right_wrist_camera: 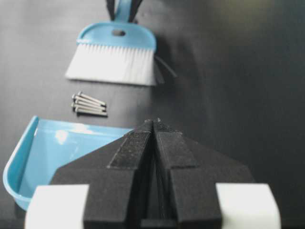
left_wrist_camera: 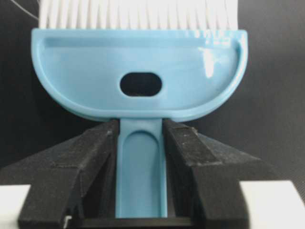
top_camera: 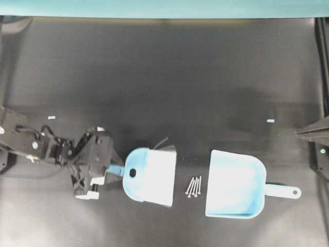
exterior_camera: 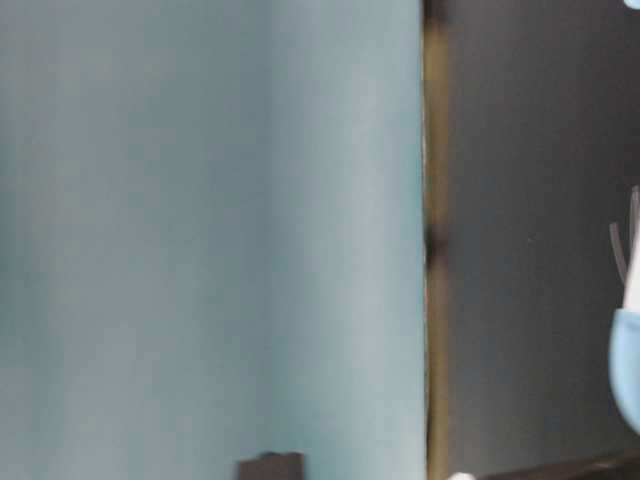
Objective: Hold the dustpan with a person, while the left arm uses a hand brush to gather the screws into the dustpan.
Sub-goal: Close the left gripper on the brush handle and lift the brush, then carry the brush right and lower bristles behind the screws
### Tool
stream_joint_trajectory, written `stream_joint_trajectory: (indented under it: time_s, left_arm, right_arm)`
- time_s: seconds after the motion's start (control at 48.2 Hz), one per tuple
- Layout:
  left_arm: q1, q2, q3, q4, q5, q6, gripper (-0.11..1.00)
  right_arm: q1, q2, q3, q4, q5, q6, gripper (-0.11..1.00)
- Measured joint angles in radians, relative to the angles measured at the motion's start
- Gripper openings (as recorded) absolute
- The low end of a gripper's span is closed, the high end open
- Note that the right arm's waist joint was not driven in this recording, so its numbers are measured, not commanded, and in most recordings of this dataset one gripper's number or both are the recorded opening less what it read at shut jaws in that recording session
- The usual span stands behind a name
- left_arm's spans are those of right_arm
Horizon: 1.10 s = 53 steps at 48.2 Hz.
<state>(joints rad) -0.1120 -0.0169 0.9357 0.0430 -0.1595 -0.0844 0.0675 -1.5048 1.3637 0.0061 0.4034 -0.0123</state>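
Note:
The light blue hand brush (top_camera: 146, 176) lies with its white bristles toward several silver screws (top_camera: 194, 186). My left gripper (top_camera: 114, 170) is shut on the brush's thin handle (left_wrist_camera: 140, 176). The light blue dustpan (top_camera: 236, 184) lies just right of the screws, its open mouth toward them and its handle pointing right. My right gripper (top_camera: 300, 133) is shut and empty at the right edge, apart from the dustpan. The right wrist view shows its closed tips (right_wrist_camera: 155, 123), the dustpan (right_wrist_camera: 57, 152), the screws (right_wrist_camera: 89, 104) and the brush (right_wrist_camera: 114, 55). No person's hand is in view.
The black table mat (top_camera: 169, 87) has two small white tape marks (top_camera: 271, 121). A teal wall edge (top_camera: 164, 7) runs along the back. The table-level view shows mostly teal wall (exterior_camera: 210, 240) and a sliver of the brush (exterior_camera: 628, 370).

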Motion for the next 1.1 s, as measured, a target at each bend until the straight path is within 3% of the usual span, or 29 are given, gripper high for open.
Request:
stream_joint_trajectory:
  time_s: [0.436, 0.83, 0.955, 1.1]
  left_arm:
    - [0.003, -0.112, -0.133, 0.000, 0.353, 0.077, 0.30]
    - [0.003, -0.164, -0.190, 0.000, 0.546, 0.061, 0.30]
    - [0.003, -0.164, -0.256, 0.000, 0.673, 0.063, 0.30]
    - [0.006, -0.156, -0.390, 0.000, 0.920, 0.081, 0.30]
  right_arm:
    - [0.000, 0.000, 0.000, -0.002, 0.000, 0.002, -0.01]
    - [0.000, 0.000, 0.000, -0.002, 0.000, 0.000, -0.01]
    - [0.002, 0.000, 0.000, -0.002, 0.000, 0.000, -0.01]
    - [0.000, 0.000, -0.002, -0.002, 0.000, 0.000, -0.01]
